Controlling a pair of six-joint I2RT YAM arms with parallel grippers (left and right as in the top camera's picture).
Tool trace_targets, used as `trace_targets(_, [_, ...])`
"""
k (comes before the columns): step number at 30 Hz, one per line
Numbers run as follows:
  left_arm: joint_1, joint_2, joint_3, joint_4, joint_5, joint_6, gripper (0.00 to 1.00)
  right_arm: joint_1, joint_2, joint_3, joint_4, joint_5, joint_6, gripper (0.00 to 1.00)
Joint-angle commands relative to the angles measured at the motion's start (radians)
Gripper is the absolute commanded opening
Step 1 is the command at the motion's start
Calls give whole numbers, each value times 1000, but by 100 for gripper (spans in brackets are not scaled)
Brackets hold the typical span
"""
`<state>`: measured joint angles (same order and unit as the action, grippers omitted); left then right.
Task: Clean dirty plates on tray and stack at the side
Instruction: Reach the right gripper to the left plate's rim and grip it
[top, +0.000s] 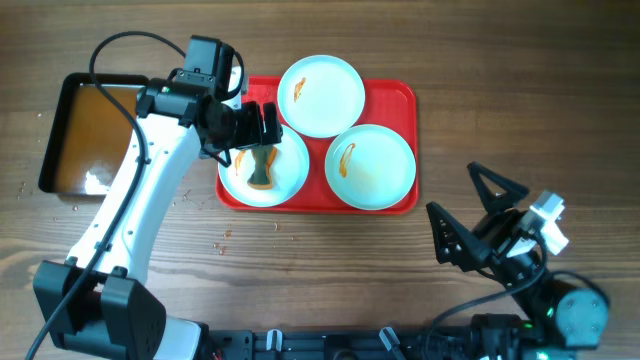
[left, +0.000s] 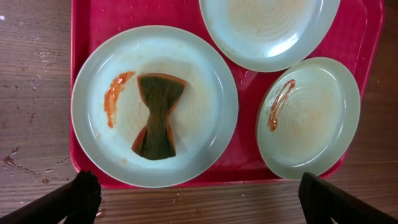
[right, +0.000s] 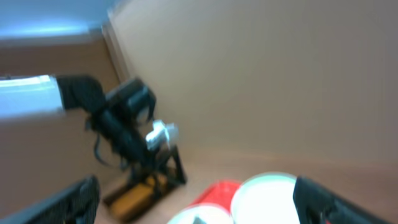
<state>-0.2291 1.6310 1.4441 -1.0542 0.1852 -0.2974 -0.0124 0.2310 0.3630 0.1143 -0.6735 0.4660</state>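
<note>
The red tray (top: 400, 95) holds three pale plates. The near-left plate (top: 290, 172) carries an orange sauce smear (left: 115, 96) and a bow-tie-shaped green and orange sponge lying loose in its middle. My left gripper (top: 258, 125) hangs above this plate, open, nothing between its fingers (left: 84, 196). The far plate (top: 320, 95) and the right plate (top: 370, 165) each show a sauce streak. My right gripper (top: 480, 215) stands open over bare table to the right of the tray. Its wrist view is blurred, showing two plates (right: 267, 199) and red tray edge.
A black tray of brownish water (top: 50, 140) sits left of the red tray, partly under my left arm. Crumbs and wet spots (top: 225, 235) dot the wooden table in front of the tray's left corner.
</note>
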Motion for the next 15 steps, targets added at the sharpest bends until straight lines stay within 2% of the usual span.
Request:
trace_targets(1, [2, 5, -6, -1, -4, 5, 100, -2, 359, 383, -443, -79, -340, 100])
trace_targets(4, [2, 5, -6, -1, -4, 5, 100, 9, 621, 654, -702, -87, -471, 100])
trace_targets(8, [2, 5, -6, -1, -4, 5, 100, 119, 909, 1008, -866, -164, -551, 100])
trace_targets(10, [2, 5, -6, -2, -4, 5, 100, 160, 984, 1034, -787, -196, -446, 100])
trace_targets(12, [2, 5, -6, -2, -4, 5, 100, 163, 1070, 1034, -668, -185, -257, 100])
trace_targets(13, [2, 5, -6, -2, -4, 5, 100, 163, 1117, 1034, -629, -185, -111, 100])
trace_targets(14, [2, 5, -6, -1, -4, 5, 100, 164, 1162, 1034, -590, -190, -81, 86])
trace_targets(15, [2, 5, -6, -1, -4, 5, 100, 179, 1217, 1034, -565, -179, -100, 66])
